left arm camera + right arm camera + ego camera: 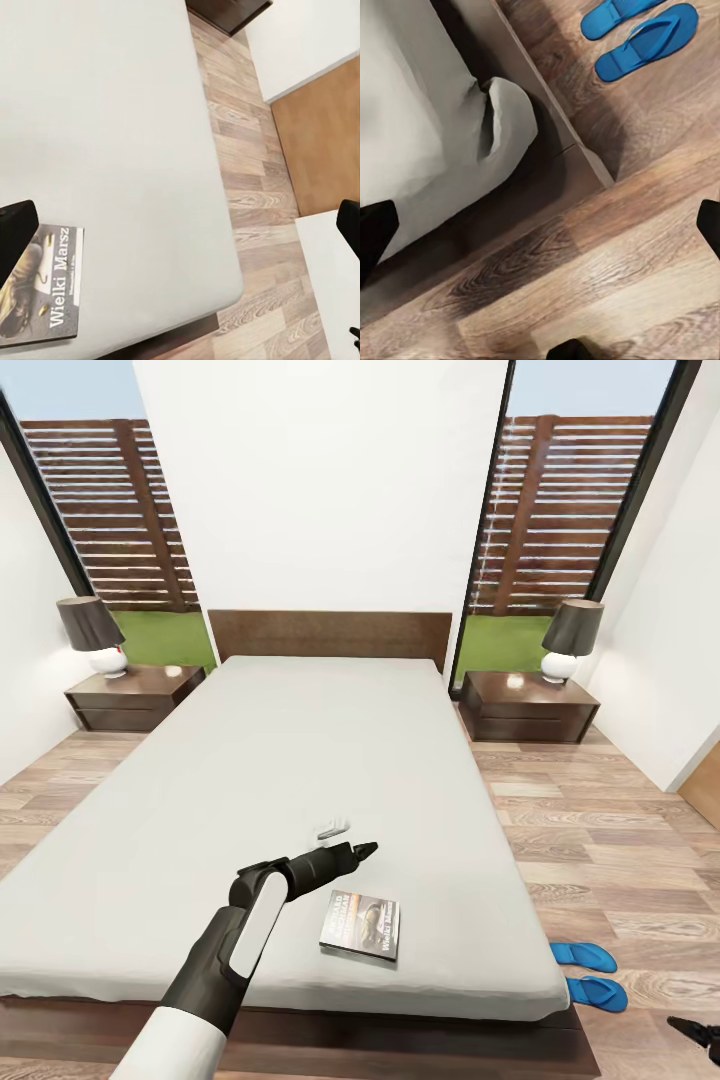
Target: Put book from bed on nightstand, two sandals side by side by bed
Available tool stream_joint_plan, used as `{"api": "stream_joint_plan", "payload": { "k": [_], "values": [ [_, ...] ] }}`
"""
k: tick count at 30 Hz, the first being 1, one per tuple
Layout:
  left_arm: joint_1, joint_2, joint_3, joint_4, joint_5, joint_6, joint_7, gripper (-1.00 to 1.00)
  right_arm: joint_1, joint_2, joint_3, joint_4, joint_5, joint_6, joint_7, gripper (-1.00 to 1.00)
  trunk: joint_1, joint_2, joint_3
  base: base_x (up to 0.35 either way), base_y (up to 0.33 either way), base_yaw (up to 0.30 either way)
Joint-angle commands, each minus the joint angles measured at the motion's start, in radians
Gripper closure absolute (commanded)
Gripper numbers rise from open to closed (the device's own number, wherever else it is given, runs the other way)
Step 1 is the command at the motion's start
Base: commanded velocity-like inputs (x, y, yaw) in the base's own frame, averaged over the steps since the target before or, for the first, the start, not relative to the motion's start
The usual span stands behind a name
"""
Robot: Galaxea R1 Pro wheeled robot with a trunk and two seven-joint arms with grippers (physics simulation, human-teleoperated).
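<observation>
Head view: book on bed, just below left gripper's jaws.

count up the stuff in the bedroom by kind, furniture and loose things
bed: 1
nightstands: 2
lamps: 2
book: 1
blue sandals: 2
total: 8

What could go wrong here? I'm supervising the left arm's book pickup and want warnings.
The book lies flat on the soft mattress of the bed, so the left gripper, hovering beyond it, may only push the thin cover. Both nightstands stand by the headboard and bear lamps, leaving limited room.
</observation>
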Motion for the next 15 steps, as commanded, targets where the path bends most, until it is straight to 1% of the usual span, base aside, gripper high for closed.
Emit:
{"api": "stream_joint_plan", "payload": {
  "k": [1,4,5,6,7,8,10,11,13,14,15],
  "values": [
    [-0.001,0.000,0.001,-0.001,0.000,0.005,-0.003,-1.00,-0.001,-0.005,0.005,-0.036,-0.009,0.046,0.003,-1.00,0.000,-0.001,-0.001,0.000,0.000,0.000],
    [-0.001,0.000,0.000,-0.001,0.000,0.005,-0.004,-1.00,-0.002,-0.009,-0.013,-0.089,-0.010,0.085,-0.001,-1.00,0.000,-0.001,-0.001,0.000,0.000,0.000],
    [-0.001,0.000,-0.003,-0.001,0.000,0.005,-0.004,-1.00,-0.002,-0.010,-0.036,-0.105,-0.010,0.094,-0.009,-1.00,0.000,-0.001,-0.001,0.000,0.000,0.000],
    [-0.001,0.000,-0.008,-0.001,0.002,0.005,-0.004,-1.00,-0.002,-0.010,-0.073,-0.117,-0.011,0.100,-0.022,-1.00,0.000,-0.001,-0.001,0.000,0.000,0.000],
    [-0.001,-0.001,-0.010,0.000,0.004,0.005,-0.004,-1.00,-0.002,-0.010,-0.095,-0.121,-0.011,0.103,-0.030,-1.00,0.000,-0.001,-0.001,0.000,0.000,0.000],
    [-0.001,-0.001,-0.022,-0.001,0.017,0.005,-0.003,-1.00,-0.002,-0.010,-0.174,-0.139,-0.011,0.107,-0.058,-1.00,0.000,-0.001,-0.001,0.000,0.000,0.000],
    [-0.001,-0.001,-0.038,0.000,0.040,0.004,-0.003,-1.00,-0.003,-0.010,-0.263,-0.173,-0.011,0.109,-0.093,-1.00,0.000,-0.001,-0.001,0.000,0.000,0.000],
    [-0.001,-0.001,-0.045,0.000,0.050,0.004,-0.003,-1.00,-0.003,-0.010,-0.300,-0.189,-0.011,0.109,-0.115,-1.00,0.000,-0.001,-0.001,0.000,0.000,0.000],
    [-0.001,-0.001,-0.056,0.000,0.062,0.003,-0.003,-1.00,-0.003,-0.009,-0.361,-0.209,-0.011,0.106,-0.178,-1.00,0.000,-0.001,-0.001,0.000,0.000,0.000],
    [-0.001,-0.001,-0.057,0.001,0.064,0.003,-0.003,-1.00,-0.003,-0.009,-0.373,-0.213,-0.011,0.103,-0.197,-1.00,0.000,-0.001,-0.001,0.000,0.000,0.000],
    [-0.001,-0.001,-0.059,0.001,0.067,0.003,-0.003,-1.00,-0.003,-0.008,-0.391,-0.218,-0.011,0.088,-0.242,-1.00,0.000,-0.001,-0.001,0.000,0.000,0.000]
  ]
}}
